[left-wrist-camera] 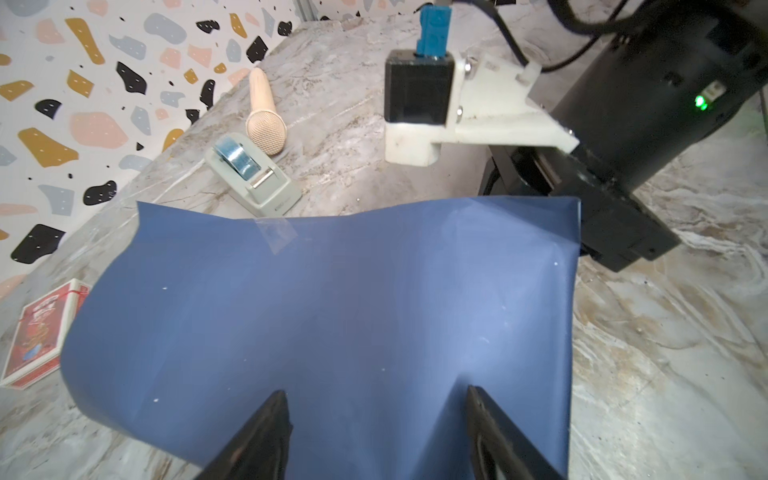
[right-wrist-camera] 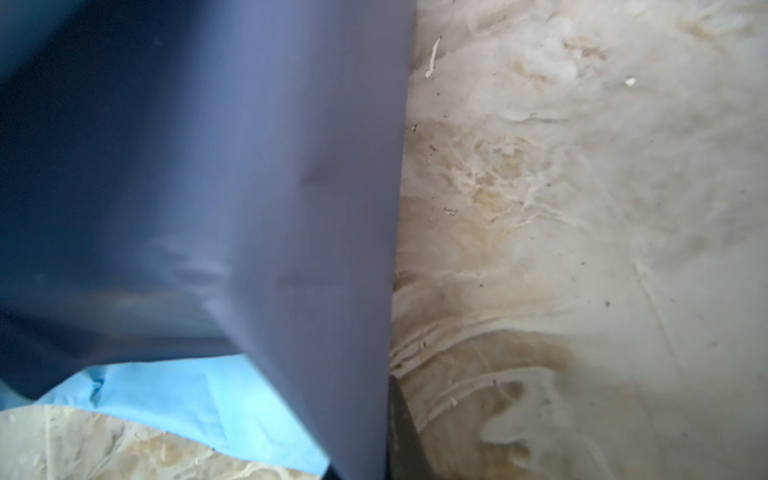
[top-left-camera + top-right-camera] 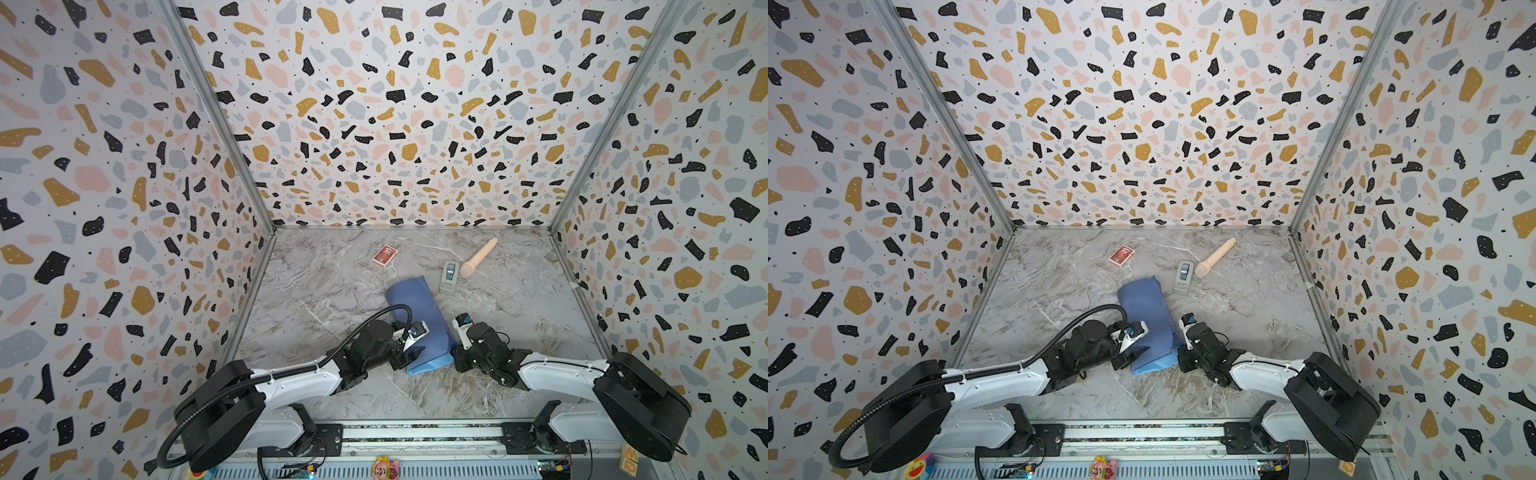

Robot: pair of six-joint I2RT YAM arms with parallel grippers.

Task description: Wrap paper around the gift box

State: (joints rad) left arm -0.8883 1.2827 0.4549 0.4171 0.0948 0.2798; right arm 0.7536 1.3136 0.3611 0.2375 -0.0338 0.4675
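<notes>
Tabletop [image 3: 519, 324], paper [image 3: 415, 316] at left gripper [image 1: 375, 390]

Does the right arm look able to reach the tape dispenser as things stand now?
Probably yes. Only bare table lies between the right gripper and the tape dispenser; the paper lies beside that path, not across it.

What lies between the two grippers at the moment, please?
The folded paper lies between the left gripper and the right gripper, as both top views show.
</notes>
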